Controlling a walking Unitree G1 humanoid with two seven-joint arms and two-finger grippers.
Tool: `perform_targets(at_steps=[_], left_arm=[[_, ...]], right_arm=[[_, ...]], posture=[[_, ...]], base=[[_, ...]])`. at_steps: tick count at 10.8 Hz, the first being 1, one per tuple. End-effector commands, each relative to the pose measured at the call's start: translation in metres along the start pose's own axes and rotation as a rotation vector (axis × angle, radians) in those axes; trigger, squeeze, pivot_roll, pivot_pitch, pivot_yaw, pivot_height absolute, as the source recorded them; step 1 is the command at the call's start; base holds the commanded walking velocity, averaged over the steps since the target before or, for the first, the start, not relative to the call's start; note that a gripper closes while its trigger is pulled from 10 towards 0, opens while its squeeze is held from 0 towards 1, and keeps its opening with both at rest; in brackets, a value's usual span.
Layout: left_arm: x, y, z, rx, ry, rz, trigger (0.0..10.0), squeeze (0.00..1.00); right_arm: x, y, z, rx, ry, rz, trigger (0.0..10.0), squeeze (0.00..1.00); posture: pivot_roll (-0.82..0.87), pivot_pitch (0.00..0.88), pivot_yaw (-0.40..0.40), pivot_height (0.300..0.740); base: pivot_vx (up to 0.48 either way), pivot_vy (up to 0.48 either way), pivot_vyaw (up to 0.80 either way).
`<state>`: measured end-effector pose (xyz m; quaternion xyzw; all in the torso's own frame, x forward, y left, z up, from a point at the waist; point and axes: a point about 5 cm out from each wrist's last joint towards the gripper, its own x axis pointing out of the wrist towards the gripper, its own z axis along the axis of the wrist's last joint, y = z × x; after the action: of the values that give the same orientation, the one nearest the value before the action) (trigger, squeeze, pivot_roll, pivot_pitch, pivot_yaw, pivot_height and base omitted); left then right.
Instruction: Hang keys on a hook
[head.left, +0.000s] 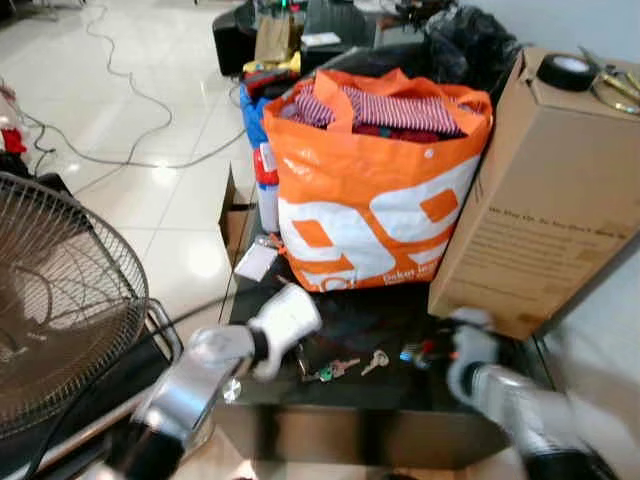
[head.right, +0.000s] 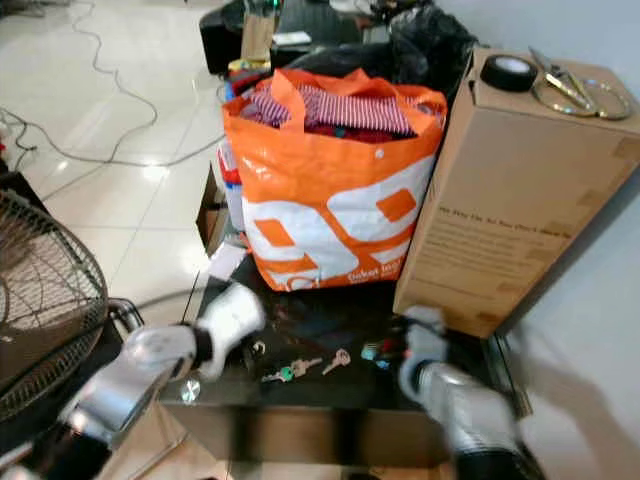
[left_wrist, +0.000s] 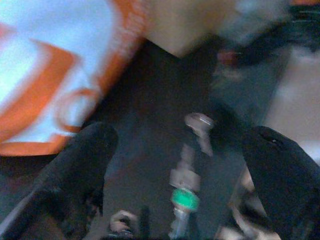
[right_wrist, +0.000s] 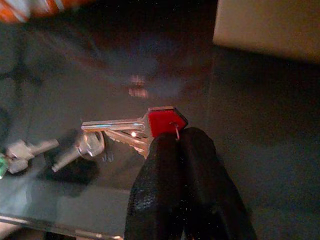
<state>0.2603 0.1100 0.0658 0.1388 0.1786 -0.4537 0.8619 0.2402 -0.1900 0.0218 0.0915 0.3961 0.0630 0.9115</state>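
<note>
Nearest the camera, both silver arms reach forward and down over a dark glass table (head.left: 400, 400). The left arm comes in from the lower left, bent at the elbow, its white wrist angled toward the table's middle. The left gripper (left_wrist: 180, 165) hangs just above the surface with its two black fingers (left_wrist: 80, 165) spread wide and holding nothing; between them on the glass lies a key with a green tag (left_wrist: 185, 198) beside a plain silver key (left_wrist: 199, 122) (both blurred in the left wrist view). From the head these loose keys (head.left: 340, 368) show as a small scatter near the table's front edge, just beyond the left wrist.

The right arm enters from the lower right, forearm slanting up toward the table's right side. The right gripper (right_wrist: 180, 137) has its fingers pressed together, pinching the small ring of a red-headed key (right_wrist: 160, 122) that is held up above the glass with silver blades fanned out beside it. Two more silver keys (right_wrist: 80, 145) lie near it.

Farther back on the table stands an orange and white shopping bag (head.left: 370, 190) stuffed with striped cloth, and just to its right a tall cardboard box (head.left: 540, 200) with a roll of black tape (head.left: 566, 70) on top. To the left stands a wire fan guard (head.left: 60, 300), with grey cables (head.left: 130, 90) trailing over the tiled floor (head.left: 160, 120) behind.
</note>
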Motion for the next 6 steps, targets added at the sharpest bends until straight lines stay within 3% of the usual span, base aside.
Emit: perform_targets(at_steps=[1,2,3,5,6], left_arm=[[-0.003,0.006,0.002,-0.003,-0.041,0.082,10.0,0.0],[-0.02,0.037,0.014,0.011,-0.084,0.206,10.0,0.0],[-0.027,0.045,0.03,0.021,-0.129,0.267,10.0,0.0],[-0.046,0.053,0.056,0.074,-0.247,0.516,10.0,0.0],[-0.05,0.059,0.065,0.08,-0.303,0.612,10.0,0.0]], right_arm=[[-0.009,0.004,0.012,-0.008,-0.059,0.03,0.0,0.0],[-0.029,0.01,0.02,-0.056,-0.122,0.053,0.0,0.0],[-0.042,0.013,0.028,-0.109,-0.187,0.037,0.0,0.0],[-0.084,0.021,0.059,-0.145,-0.535,-0.104,0.0,0.0],[-0.093,0.024,0.067,-0.146,-0.649,-0.202,0.0,0.0]], posture=[[-0.15,0.0,0.008,0.74],[-0.14,0.0,0.021,0.74],[-0.13,0.0,0.025,0.74],[-0.12,0.0,0.036,0.74],[-0.14,0.0,0.062,0.74]], base=[[0.0,0.0,0.0],[0.0,0.0,0.0],[0.0,0.0,0.0],[0.0,0.0,0.0],[0.0,0.0,0.0]])
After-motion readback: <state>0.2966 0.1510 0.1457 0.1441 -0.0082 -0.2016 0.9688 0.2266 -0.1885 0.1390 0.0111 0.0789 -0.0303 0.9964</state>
